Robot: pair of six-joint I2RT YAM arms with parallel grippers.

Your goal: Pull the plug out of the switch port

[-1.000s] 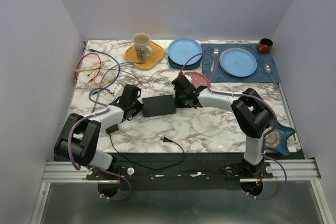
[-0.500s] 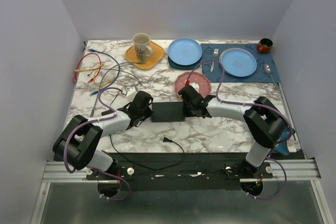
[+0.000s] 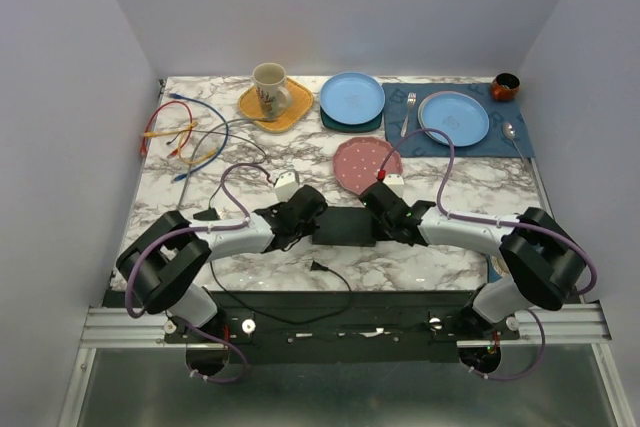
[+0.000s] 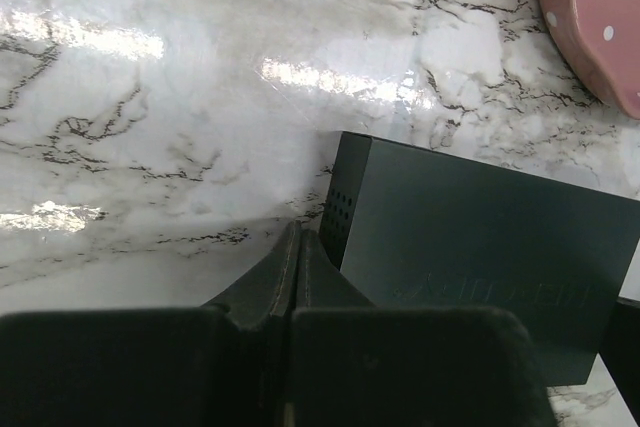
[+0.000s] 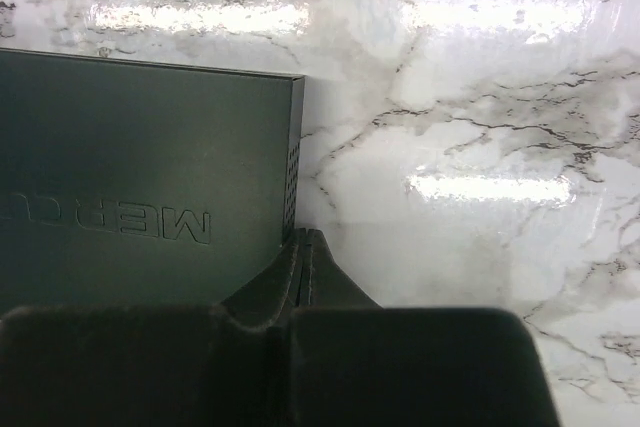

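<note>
The switch (image 3: pixel 345 225) lies flat on the marble table (image 3: pixel 480 187), near the front edge, just in front of the pink dotted plate (image 3: pixel 367 162), with one arm at each short end. The left gripper (image 4: pixel 297 247) has its jaws pressed together into a single wedge, the tip just beside the vented left end. The right gripper (image 5: pixel 305 242) is the mirror of it, jaws together and nosed up to the right end. Whether either tip actually touches the case cannot be told.

The socket edge does not show in either wrist view, so no plug can be made out in a port. A thin black cable (image 3: pixel 315 267) ends on the marble just in front of the box, apparently apart from it.

As for handling, the switch looks like a stiff, light, hollow box with a matte lid, and on that glossy stone it will likely skid at the first tug. It probably wants bracing on its flat ends or pinning from above. The plug should be small and rigid, so the place to pinch it is the moulded body. The cord is limp and would stretch or slip if pulled.
</note>
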